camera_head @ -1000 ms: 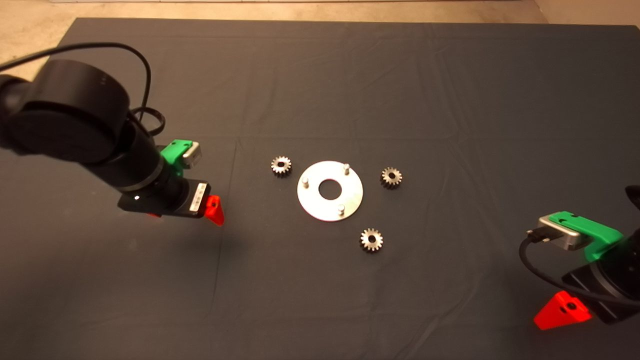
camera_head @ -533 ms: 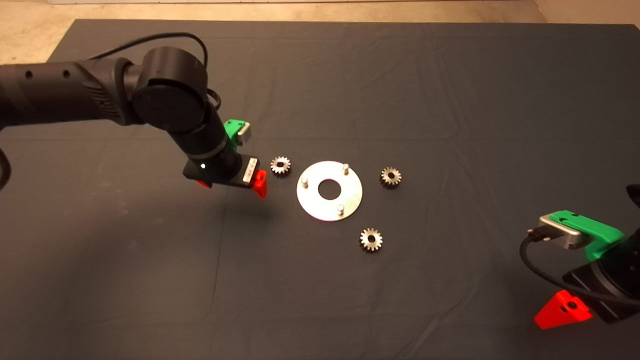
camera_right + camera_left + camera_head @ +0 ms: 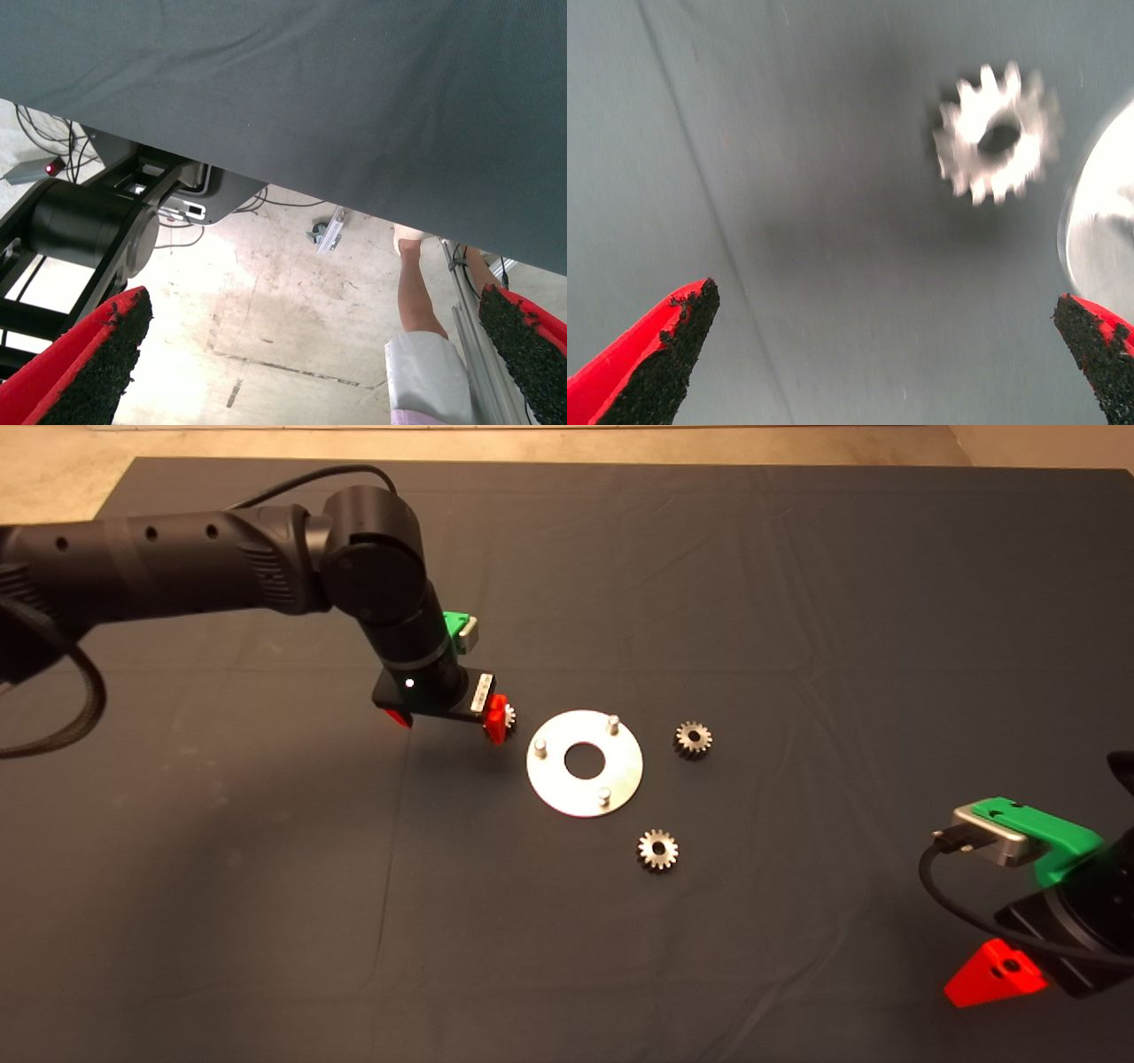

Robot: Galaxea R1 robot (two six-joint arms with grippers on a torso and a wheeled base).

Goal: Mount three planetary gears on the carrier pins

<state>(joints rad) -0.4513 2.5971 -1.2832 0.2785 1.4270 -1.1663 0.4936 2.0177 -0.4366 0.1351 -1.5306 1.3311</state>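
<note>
Left gripper (image 3: 447, 721) over toothed metal gear (image 3: 997, 133) beside shiny disc (image 3: 585, 763), fingers (image 3: 664, 350) apart. Two gears (image 3: 693, 739) flat on cloth surface (image 3: 797, 602). Right gripper (image 3: 997, 974) parked, fingers apart.

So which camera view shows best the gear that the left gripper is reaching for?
The left wrist view: the gear lies flat on the mat beside the disc, all teeth and bore visible, ahead of the open left gripper. In the head view that gripper hides most of the gear. The right wrist view does not show it.
</note>
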